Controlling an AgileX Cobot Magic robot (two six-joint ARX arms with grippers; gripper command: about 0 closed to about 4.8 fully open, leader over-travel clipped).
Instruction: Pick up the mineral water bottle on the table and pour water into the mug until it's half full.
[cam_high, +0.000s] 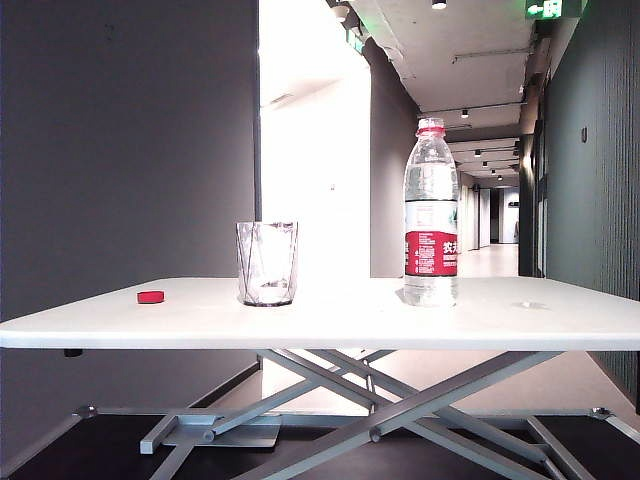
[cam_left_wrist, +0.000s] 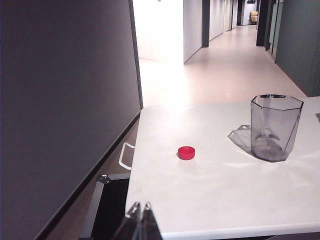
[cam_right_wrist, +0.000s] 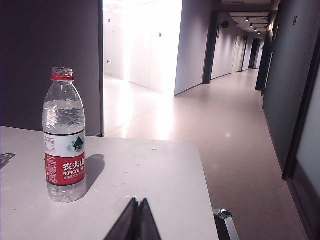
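The mineral water bottle (cam_high: 431, 215) stands upright and uncapped on the right half of the white table (cam_high: 330, 320); it also shows in the right wrist view (cam_right_wrist: 64, 137). The mug (cam_high: 267, 263), a clear faceted glass, stands empty left of centre, seen too from the left wrist (cam_left_wrist: 274, 127). My left gripper (cam_left_wrist: 141, 206) is shut with nothing in it, back at the table's near edge, well short of the mug. My right gripper (cam_right_wrist: 139, 201) is shut and empty too, over the near edge beside the bottle, apart from it. Neither gripper shows in the exterior view.
A small red cap (cam_high: 151, 296) lies on the table's left part, also in the left wrist view (cam_left_wrist: 186, 153). A dark wall (cam_high: 120, 140) stands left of the table and a corridor (cam_high: 495, 250) runs behind. The grey scissor frame (cam_high: 400, 400) sits below.
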